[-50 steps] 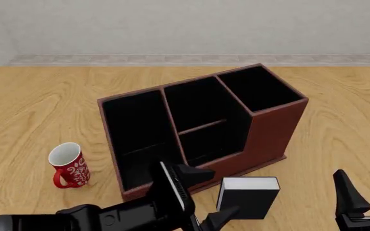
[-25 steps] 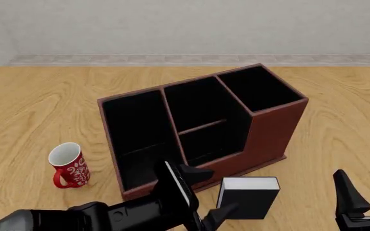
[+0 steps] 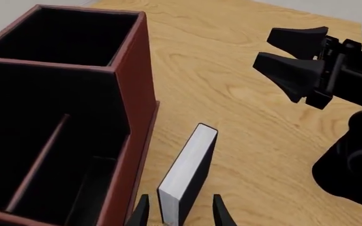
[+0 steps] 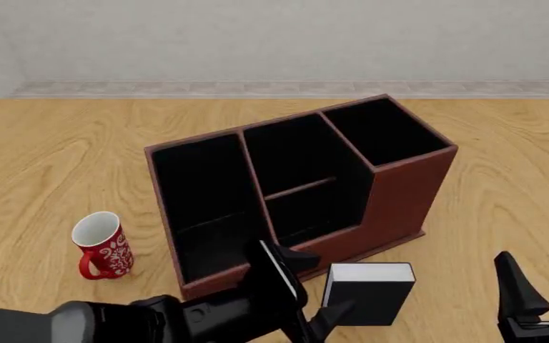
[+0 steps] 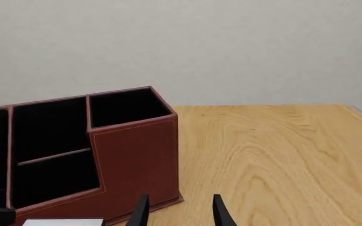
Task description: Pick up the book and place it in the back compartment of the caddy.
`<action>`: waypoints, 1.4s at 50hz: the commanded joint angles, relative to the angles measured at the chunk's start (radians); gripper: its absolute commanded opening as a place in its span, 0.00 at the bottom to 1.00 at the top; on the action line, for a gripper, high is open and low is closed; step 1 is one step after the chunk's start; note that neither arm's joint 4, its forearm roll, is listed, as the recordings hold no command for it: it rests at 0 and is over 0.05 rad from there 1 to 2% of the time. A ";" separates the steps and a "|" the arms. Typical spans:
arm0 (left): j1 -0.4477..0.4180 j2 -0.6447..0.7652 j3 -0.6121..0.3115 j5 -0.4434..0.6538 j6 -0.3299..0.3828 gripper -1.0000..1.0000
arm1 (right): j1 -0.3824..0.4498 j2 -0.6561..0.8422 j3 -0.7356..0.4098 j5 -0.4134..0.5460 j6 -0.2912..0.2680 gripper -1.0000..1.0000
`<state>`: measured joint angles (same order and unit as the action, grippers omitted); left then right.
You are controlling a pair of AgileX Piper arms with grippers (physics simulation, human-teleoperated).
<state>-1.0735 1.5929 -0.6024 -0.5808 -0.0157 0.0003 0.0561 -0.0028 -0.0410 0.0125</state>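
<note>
Since the earlier frames my left tool point(image 4: 311, 291) has slid forward, so its open fingers now straddle the near end of the book point(image 4: 368, 291). Nothing is gripped yet; the book stands on edge on the counter point(image 4: 55, 157), just beside the caddy point(image 4: 403, 196). Closing, lifting and dropping it into the back compartment point(image 4: 294, 153) all remain. My right tool point(image 4: 542, 279) hangs open, off to the side, well clear.

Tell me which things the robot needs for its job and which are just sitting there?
Needed: the book, the caddy, its back compartment, and the left gripper, open around the book.

Just sitting: the red mug and the right gripper, open and apart.
</note>
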 commanded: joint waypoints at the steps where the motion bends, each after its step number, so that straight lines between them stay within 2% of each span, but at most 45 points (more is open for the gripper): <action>1: 0.006 0.058 -0.022 -0.008 -0.004 1.00 | 0.000 0.010 0.000 -0.007 0.003 1.00; 4: -0.003 0.074 -0.032 -0.002 -0.016 1.00 | 0.000 -0.001 0.001 -0.002 -0.003 1.00; 8: -0.014 0.113 -0.071 0.039 0.021 1.00 | 0.000 0.019 0.001 -0.015 0.005 1.00; 13: -0.021 0.154 -0.108 0.068 -0.016 1.00 | 0.000 -0.002 0.000 0.000 -0.003 1.00; 34: 0.014 0.142 -0.134 0.110 0.011 1.00 | 0.000 0.001 0.000 -0.003 -0.002 1.00; 35: 0.008 0.128 -0.130 0.111 0.010 0.00 | 0.000 0.002 0.000 -0.004 -0.001 1.00; 57: 0.008 -0.039 -0.118 0.179 0.054 0.00 | 0.000 -0.002 0.000 0.002 0.000 1.00; 61: -0.031 -0.099 -0.095 0.161 0.055 0.00 | 0.001 0.000 0.000 -0.001 0.000 1.00; 70: -0.012 -0.151 -0.101 0.199 0.063 0.00 | 0.001 0.001 0.001 -0.002 0.000 1.00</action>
<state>-1.0845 1.5194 -0.6987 -0.4019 0.0171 0.0007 0.0601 -0.0020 -0.0446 0.0137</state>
